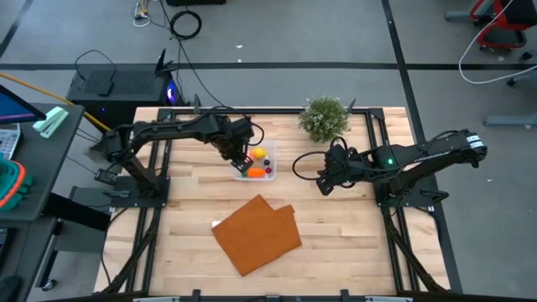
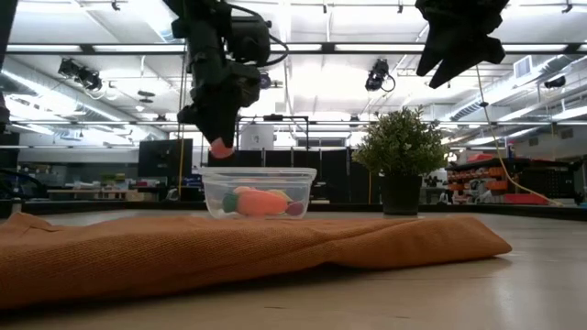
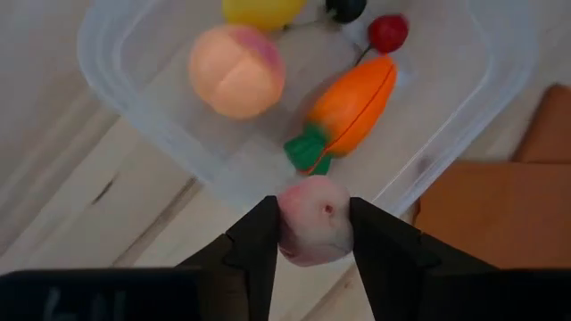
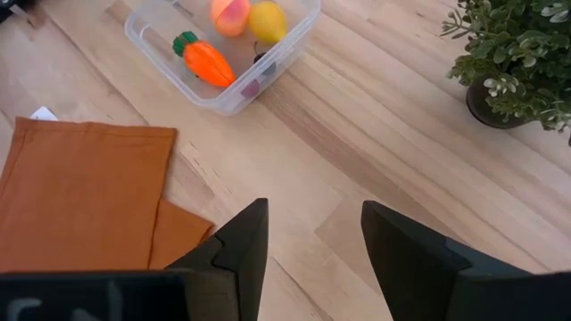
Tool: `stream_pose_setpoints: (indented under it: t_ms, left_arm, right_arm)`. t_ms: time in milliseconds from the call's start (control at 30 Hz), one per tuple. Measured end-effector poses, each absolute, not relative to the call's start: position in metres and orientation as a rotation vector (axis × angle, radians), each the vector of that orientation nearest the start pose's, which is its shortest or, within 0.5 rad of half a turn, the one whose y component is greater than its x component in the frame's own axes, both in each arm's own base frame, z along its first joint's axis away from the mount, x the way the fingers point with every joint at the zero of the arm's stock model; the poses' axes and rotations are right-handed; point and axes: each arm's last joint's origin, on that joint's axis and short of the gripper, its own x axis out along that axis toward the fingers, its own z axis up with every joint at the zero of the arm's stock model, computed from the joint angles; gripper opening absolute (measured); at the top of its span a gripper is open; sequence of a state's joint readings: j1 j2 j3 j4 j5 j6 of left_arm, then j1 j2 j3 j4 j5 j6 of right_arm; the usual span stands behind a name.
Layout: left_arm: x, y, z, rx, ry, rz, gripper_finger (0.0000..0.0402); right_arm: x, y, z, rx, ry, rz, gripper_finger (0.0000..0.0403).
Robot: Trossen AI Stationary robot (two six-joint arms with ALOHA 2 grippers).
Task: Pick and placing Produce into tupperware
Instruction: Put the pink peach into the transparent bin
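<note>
Hovering nose-down above the tupperware (image 3: 161, 134), left gripper (image 3: 312, 234) pinches a pink piece (image 3: 312, 230); right gripper (image 4: 308, 241) waits raised beside it, fingers apart.

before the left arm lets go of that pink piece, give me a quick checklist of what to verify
1. Pink piece clamped between the left gripper fingers: ok.
2. Left gripper above the clear container, clear of its rim: ok in the low view.
3. Piece lined up over the inside, not the rim: cannot tell; the wrist view shows it near the edge.
4. Free floor space inside beside the carrot, peach and lemon: ok.
5. Right gripper open, empty, away from the container: ok.
</note>
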State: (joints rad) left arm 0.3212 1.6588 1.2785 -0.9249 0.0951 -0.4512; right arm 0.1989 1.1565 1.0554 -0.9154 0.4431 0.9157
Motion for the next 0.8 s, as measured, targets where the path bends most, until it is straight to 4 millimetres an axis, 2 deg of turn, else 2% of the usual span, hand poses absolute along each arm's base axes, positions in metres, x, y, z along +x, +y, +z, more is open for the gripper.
stream_pose_setpoints:
  t_ms: [167,433,667,800]
  left_arm:
    - [0.307,0.106,0.247,-0.658,1.171,0.469,0.0138]
    - [0.335,0.124,0.264,-0.592,1.170,0.431,0.0137]
    - [0.365,0.130,0.244,-0.532,1.255,0.386,0.0139]
    - [0.374,0.131,0.230,-0.513,1.289,0.389,0.0135]
  right_arm:
    - [0.211,0.030,0.300,0.518,0.775,-0.632,0.0151]
    - [0.211,0.030,0.300,0.523,0.775,-0.632,0.0151]
    - [0.211,0.030,0.300,0.526,0.774,-0.634,0.0151]
    - [0.211,0.030,0.300,0.534,0.772,-0.637,0.0151]
